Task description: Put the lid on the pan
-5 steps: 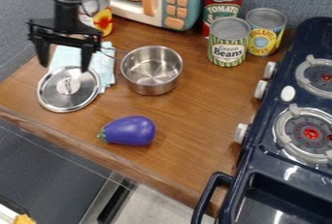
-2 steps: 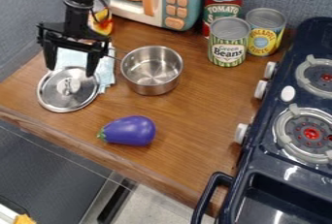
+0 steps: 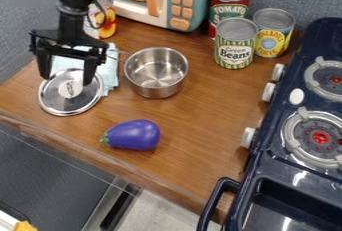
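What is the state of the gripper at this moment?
Gripper: open, its fingers wide apart above the lid, holding nothing.

Beside the claw [image 3: 67, 80], toward the stove [image 3: 267, 140], low passage is blocked by the pan [image 3: 157, 90]; between pan and eggplant [image 3: 133, 135], room is given over bare counter [image 3: 170, 112]. Below the claw, descent is obstructed by the lid [image 3: 70, 100].
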You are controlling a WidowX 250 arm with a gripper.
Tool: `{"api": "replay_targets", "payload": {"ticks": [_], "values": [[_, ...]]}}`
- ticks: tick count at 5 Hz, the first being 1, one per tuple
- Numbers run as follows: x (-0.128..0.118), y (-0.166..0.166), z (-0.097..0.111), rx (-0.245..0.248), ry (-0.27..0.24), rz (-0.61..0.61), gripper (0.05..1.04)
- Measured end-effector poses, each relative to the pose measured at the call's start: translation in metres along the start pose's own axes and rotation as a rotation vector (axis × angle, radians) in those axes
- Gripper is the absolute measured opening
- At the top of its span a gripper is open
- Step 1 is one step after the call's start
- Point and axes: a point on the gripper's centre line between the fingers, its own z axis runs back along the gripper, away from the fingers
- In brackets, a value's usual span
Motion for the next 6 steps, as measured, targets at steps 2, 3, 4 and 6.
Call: {"api": "replay_targets", "payload": {"ticks": [2,3,4,6], "values": [[0.003,0.003,-0.009,-0.036,-0.006,0.02,1.0],[0.004,0.001,-0.02,-0.036,0.022,0.015,1.0],[0.006,0.0,-0.021,-0.037,0.023,0.014,1.0],[0.006,-0.003,-0.022,-0.048,0.039,0.023,0.645]]}}
